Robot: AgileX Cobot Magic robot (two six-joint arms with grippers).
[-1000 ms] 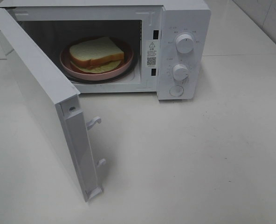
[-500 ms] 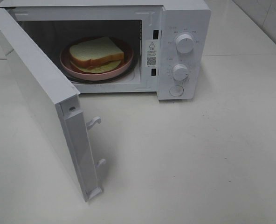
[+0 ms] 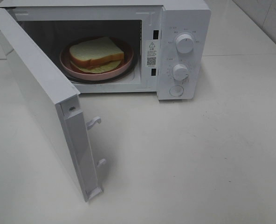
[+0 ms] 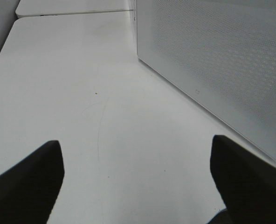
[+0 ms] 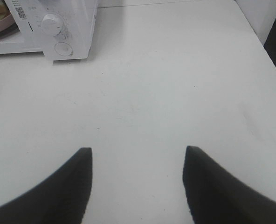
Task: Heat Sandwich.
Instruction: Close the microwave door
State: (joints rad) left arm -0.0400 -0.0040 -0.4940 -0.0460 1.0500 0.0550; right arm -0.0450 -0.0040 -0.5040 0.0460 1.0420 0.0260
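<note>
Left pincer [image 4: 135, 144], right pincer [image 5: 138, 151] spread; sandwich [image 3: 96, 52] flat, lengthwise across microwave [image 3: 184, 28]

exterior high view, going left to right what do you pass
open microwave door → sandwich → warning sticker → upper dial
</note>
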